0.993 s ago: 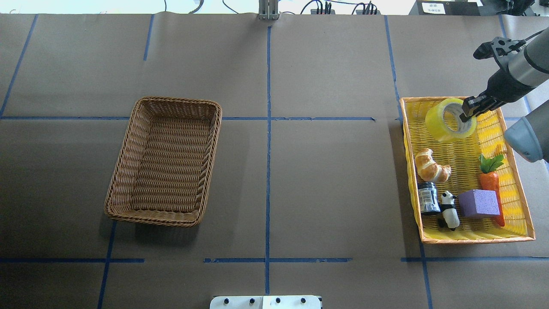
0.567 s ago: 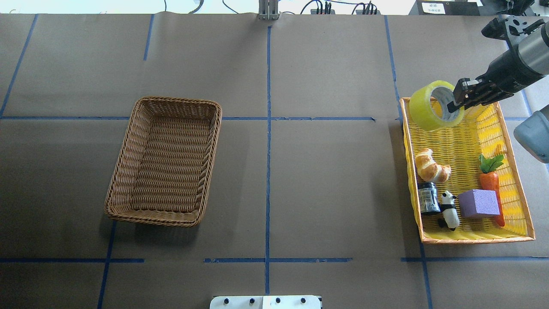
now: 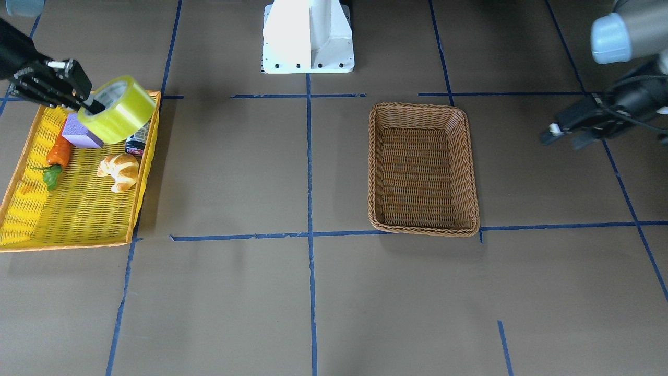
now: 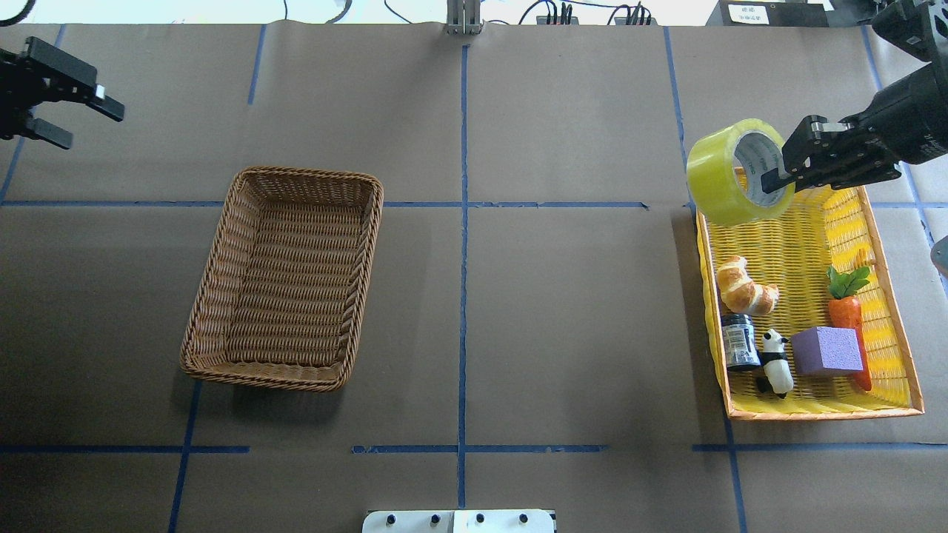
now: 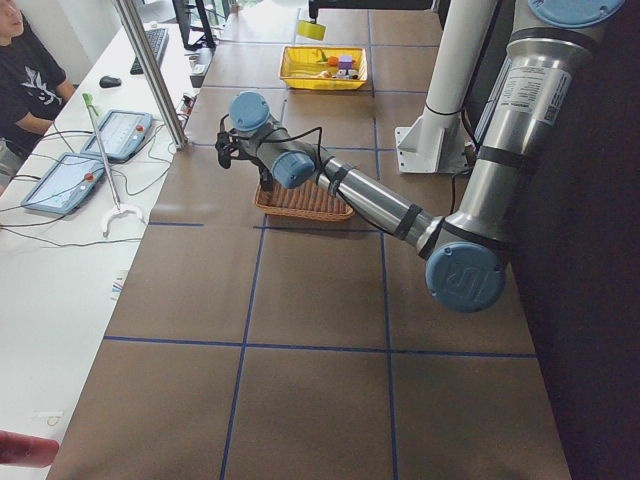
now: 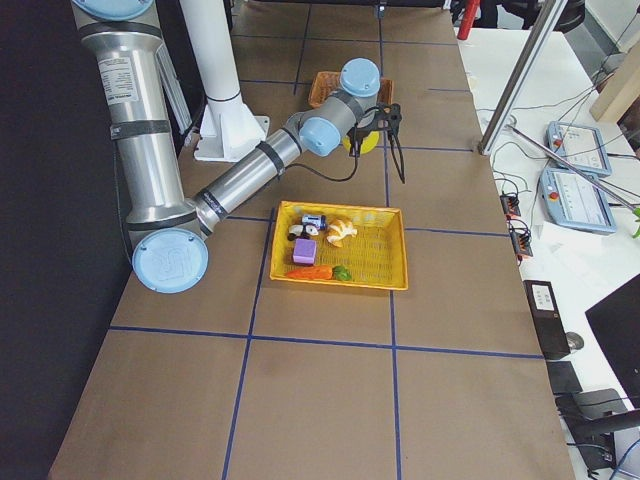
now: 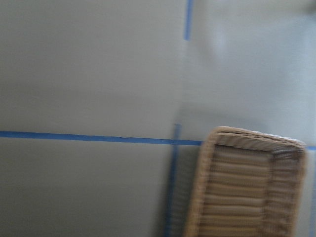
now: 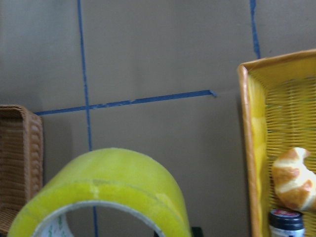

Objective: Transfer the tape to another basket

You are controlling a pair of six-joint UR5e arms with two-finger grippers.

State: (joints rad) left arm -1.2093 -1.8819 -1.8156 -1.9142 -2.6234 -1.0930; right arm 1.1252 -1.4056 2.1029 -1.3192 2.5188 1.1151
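The yellow-green tape roll (image 4: 733,181) hangs in the air over the far left corner of the yellow tray (image 4: 885,244), held by my right gripper (image 4: 778,178), which is shut on its rim. It also shows in the front view (image 3: 119,108) and fills the bottom of the right wrist view (image 8: 106,190). The brown wicker basket (image 4: 222,244) stands empty left of the table's middle and also shows in the front view (image 3: 467,172). My left gripper (image 4: 89,118) is open and empty, far left of that basket.
The yellow tray holds a croissant (image 4: 744,287), a dark jar (image 4: 739,340), a panda figure (image 4: 775,361), a purple block (image 4: 827,351) and a carrot (image 4: 848,314). Blue tape lines cross the brown table. The robot base (image 3: 308,36) stands at the near edge.
My right gripper has lifted the tape up out of the tray and carried it left, past the tray's rim. My left gripper has come into view at the far left.
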